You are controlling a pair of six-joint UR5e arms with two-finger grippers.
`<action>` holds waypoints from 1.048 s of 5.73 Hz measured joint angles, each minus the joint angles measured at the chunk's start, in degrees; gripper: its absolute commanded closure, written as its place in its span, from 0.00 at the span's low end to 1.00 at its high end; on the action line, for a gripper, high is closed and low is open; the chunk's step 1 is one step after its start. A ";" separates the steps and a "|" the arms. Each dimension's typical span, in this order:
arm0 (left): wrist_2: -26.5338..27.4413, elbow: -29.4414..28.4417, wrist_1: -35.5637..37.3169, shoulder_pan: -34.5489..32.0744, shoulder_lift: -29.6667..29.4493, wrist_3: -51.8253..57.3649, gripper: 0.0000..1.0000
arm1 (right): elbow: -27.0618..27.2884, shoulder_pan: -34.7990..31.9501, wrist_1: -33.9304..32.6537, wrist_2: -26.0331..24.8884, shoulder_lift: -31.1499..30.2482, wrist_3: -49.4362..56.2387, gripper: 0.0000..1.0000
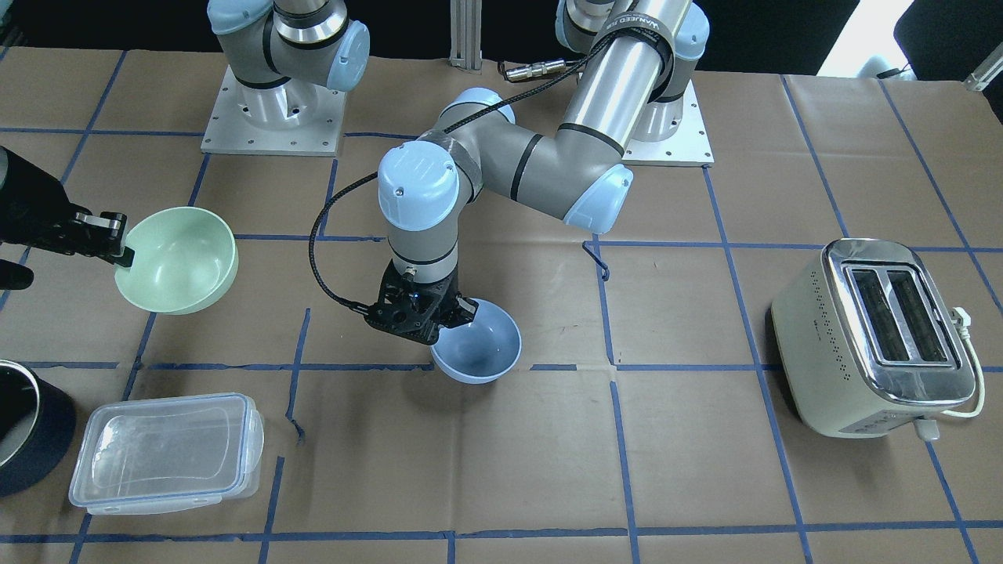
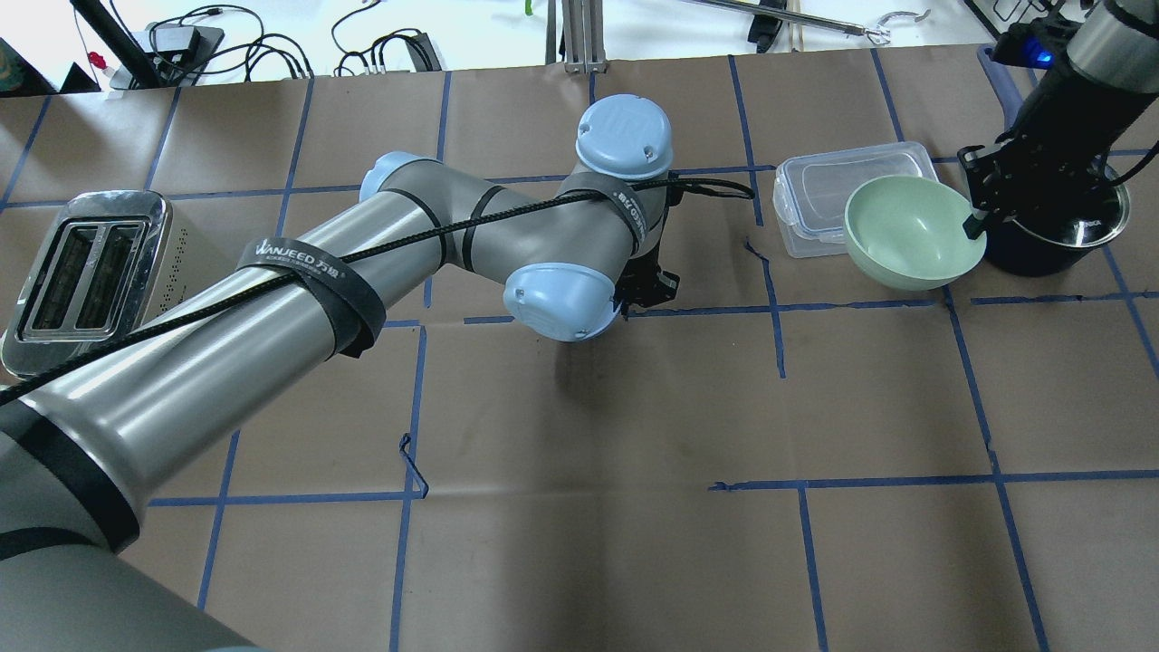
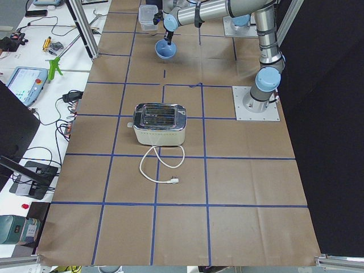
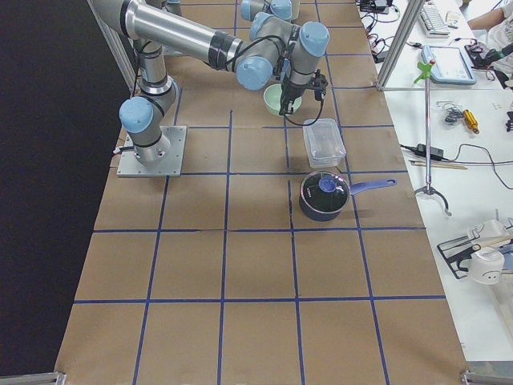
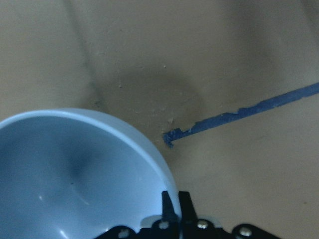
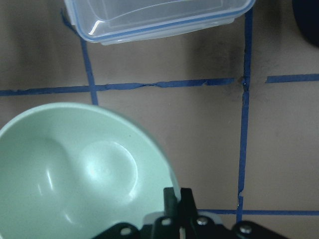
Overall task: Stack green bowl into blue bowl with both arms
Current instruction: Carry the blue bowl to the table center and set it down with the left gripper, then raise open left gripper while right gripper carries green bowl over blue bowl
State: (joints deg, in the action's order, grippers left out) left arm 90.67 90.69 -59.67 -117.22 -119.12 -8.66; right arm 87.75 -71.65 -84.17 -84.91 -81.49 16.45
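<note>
The left gripper (image 1: 461,310) is clamped on the near rim of the blue bowl (image 1: 479,345). In its wrist view the two fingers (image 5: 168,205) pinch the rim edge, one inside and one outside. The bowl hangs tilted from that pinch with its opening turned partly sideways. A round shadow lies on the brown paper table (image 1: 705,439) just past it, so it looks lifted off the surface. A strip of blue tape (image 5: 239,115) runs across the paper near that shadow. Well away from this gripper, toward the table's end on the robot's left, stands a cream and chrome toaster (image 1: 878,337).

The right gripper (image 1: 122,249) is closed on the rim of the green bowl (image 1: 179,258), its fingers (image 6: 171,197) gripping the wall at the edge closest to the wrist. This bowl is also tilted, with its hollow facing up and outward. The overhead camera shows it raised above the table. Just beyond the bowl, ahead of the gripper, lies a clear lidded container (image 1: 164,454) flat on the paper. A dark pot (image 1: 43,439) stands beside that container, near the gripper.

The two bowls are well apart, each held by its own arm. The green one is off toward the robot's right and the blue one is near the middle of the table.
</note>
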 measured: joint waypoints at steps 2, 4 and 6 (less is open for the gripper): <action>0.04 1.40 1.05 -0.33 -1.01 -0.35 0.02 | -1.52 -1.35 1.96 0.52 -0.08 -0.07 0.93; 0.31 0.34 -0.50 0.70 3.61 -2.10 0.04 | -1.42 -1.46 2.04 0.40 -0.07 -0.04 0.93; -0.78 0.12 -10.80 6.99 15.86 -1.90 0.02 | -1.22 -2.42 1.69 1.00 0.25 -2.90 0.93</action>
State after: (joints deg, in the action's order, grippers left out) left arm 89.89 90.81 -70.47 -110.22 -103.26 -10.56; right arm 86.53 -74.07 -82.48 -83.91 -81.24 13.55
